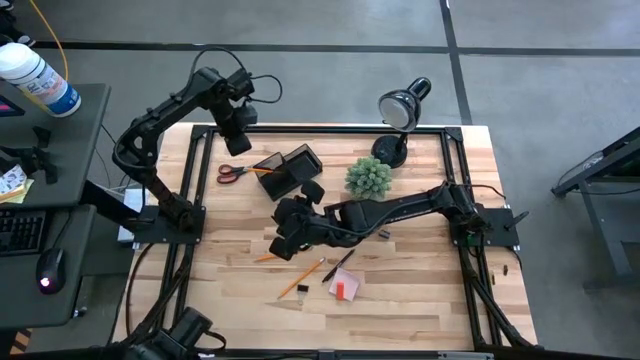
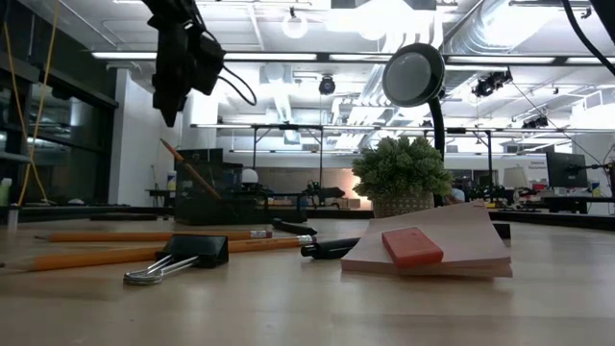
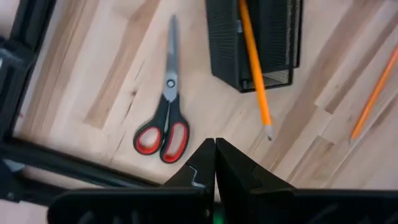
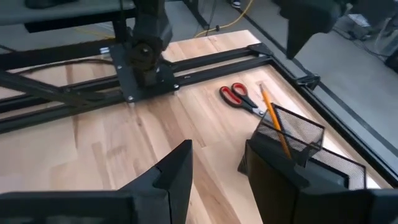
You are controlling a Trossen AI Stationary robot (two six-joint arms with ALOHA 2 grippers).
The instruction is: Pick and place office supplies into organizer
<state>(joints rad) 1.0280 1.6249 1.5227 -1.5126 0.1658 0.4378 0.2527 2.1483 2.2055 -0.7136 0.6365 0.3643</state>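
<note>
The right gripper (image 1: 285,240) hangs high just in front of the organizer (image 1: 288,170), its fingers (image 4: 176,169) apart and holding nothing. Its arm covers part of the surface (image 1: 420,290). The left gripper (image 1: 236,143) hovers above the scissors (image 1: 233,172), fingers (image 3: 200,169) pressed together, empty. One pencil (image 3: 254,65) leans in the organizer; its upper end is in full view.

The left gripper (image 3: 215,163) hangs high up, fingers pressed together. The right arm reaches far across — its gripper (image 4: 217,165) has fingers apart.
</note>
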